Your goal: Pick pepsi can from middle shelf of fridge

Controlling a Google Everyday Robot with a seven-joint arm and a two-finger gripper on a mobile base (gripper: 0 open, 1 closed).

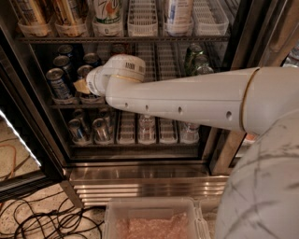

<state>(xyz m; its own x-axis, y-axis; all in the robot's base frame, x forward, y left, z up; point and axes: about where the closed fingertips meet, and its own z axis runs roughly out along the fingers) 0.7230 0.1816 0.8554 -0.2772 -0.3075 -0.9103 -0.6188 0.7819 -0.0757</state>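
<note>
The fridge [233,140] stands open in front of me. Its middle shelf [161,60] has white slotted lanes. Several dark-blue pepsi cans stand in the left lanes, with the front-left pepsi can [58,85] nearest the shelf edge and others [63,63] behind it. Green cans [195,53] stand at the right. My white arm reaches in from the right. The gripper [82,87] is at the second lane from the left, right beside the front-left can and in front of another blue can [85,71]. My wrist [122,70] hides most of the gripper.
Tall bottles [107,11] fill the level above, and cans and two clear bottles stand on the level below. The fridge's steel base rails [140,184] run underneath. A clear plastic bin [154,219] sits at the bottom of the view. Black cables [42,219] lie on the floor at the left.
</note>
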